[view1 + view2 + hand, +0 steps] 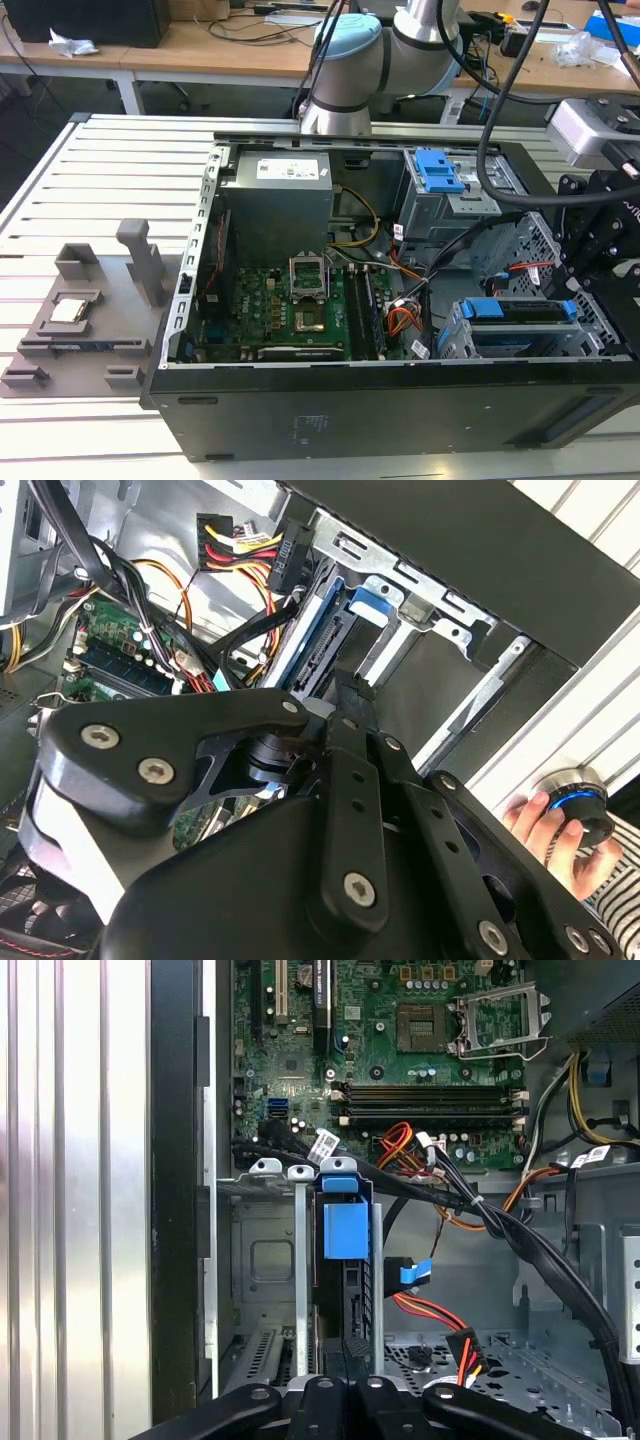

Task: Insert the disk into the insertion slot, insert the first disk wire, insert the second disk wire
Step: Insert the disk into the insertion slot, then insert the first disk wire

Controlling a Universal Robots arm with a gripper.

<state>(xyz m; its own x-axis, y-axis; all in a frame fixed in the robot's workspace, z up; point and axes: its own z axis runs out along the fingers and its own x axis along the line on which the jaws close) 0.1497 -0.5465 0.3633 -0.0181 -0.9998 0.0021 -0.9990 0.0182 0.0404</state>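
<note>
The disk (345,1230) sits on edge in the slot (301,1260); the gripper (345,1370) is right at its exposed end, jaws pinched narrow.

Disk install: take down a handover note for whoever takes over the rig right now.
The tool is inside the case, right at the disk's connector edge.
The disk stands in the insertion slot, with its blue caddy showing.
Done: the disk looks seated.
Left: both wires. The power connector with red, yellow and black leads and the blue data connector lie apart from the disk, apparently unplugged.
</note>
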